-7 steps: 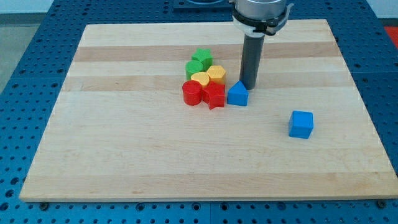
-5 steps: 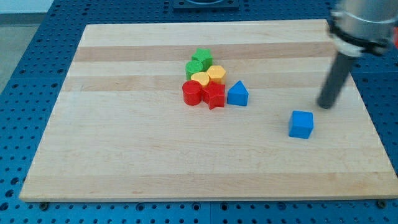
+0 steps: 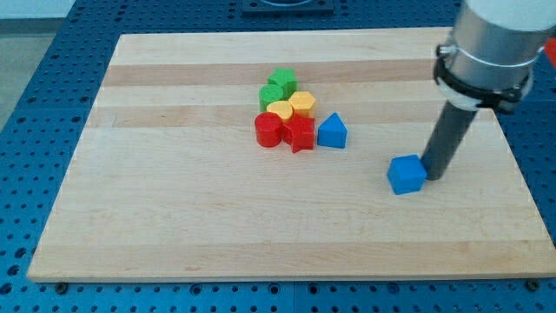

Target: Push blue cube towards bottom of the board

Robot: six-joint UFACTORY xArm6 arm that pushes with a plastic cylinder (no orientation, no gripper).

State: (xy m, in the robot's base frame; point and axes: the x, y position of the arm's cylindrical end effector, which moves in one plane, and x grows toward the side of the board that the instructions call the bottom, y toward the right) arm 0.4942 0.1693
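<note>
A: The blue cube (image 3: pixel 407 174) sits right of centre on the bench (image 3: pixel 174 217), my tip (image 3: pixel 432 176) touching its right side; the tool is a bare rod, holding nothing.

B: Risk: pushing from there slides it left, not down.

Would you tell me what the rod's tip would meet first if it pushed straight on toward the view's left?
My tip sits against the right side of the blue cube, so it meets that first. Beyond it, the wooden board looks free leftward.
</note>
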